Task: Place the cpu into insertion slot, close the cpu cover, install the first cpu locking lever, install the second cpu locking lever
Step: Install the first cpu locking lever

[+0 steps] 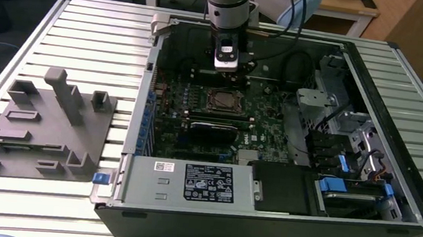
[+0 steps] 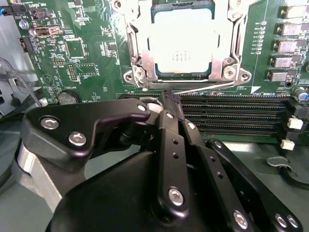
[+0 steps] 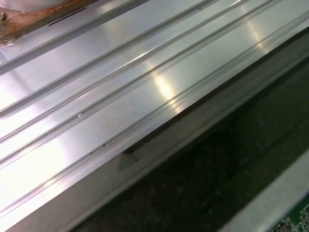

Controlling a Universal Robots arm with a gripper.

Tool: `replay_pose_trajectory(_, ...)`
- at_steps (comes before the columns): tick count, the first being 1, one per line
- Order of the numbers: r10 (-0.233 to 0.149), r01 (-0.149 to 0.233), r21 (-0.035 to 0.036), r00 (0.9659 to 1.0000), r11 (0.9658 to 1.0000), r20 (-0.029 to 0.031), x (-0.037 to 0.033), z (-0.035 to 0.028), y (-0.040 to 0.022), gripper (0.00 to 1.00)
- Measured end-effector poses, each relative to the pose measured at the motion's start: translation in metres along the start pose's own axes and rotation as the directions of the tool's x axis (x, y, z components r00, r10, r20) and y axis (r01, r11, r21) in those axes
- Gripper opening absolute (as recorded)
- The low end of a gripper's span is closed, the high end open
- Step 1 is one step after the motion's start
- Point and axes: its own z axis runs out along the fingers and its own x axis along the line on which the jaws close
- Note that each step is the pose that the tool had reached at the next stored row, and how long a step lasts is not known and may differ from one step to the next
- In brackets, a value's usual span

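Note:
The cpu (image 2: 181,46), a flat silver-grey square, lies in the insertion slot (image 1: 223,100) on the green motherboard inside the open computer case. The cpu cover (image 2: 140,63), a silvery frame, lies flat around the chip. A thin silver locking lever (image 2: 203,88) runs along the socket edge nearest my fingertips. My gripper (image 2: 170,98) has its black fingers pressed together with nothing between them, tips just short of that lever. In the exterior view my gripper (image 1: 228,69) hangs inside the case a little beyond the socket.
Long black memory slots (image 2: 231,113) run beside the socket, under my fingers. A grey moulded fixture (image 1: 48,126) sits on the slatted metal table (image 3: 96,96) at the exterior view's left. Drive bays and cables (image 1: 348,149) fill the case's right side.

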Motion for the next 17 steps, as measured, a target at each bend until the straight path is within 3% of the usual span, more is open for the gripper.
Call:
replay_pose_trajectory(9, 0.000, 0.000, -0.0003, 1.0000, 1.0000, 0.0004, 0.0008, 0.0000, 0.0012, 0.11)
replay_pose_trajectory(17, 0.000, 0.000, -0.0007, 1.0000, 1.0000, 0.0000, -0.0041, 0.0000, -0.0059, 0.11)
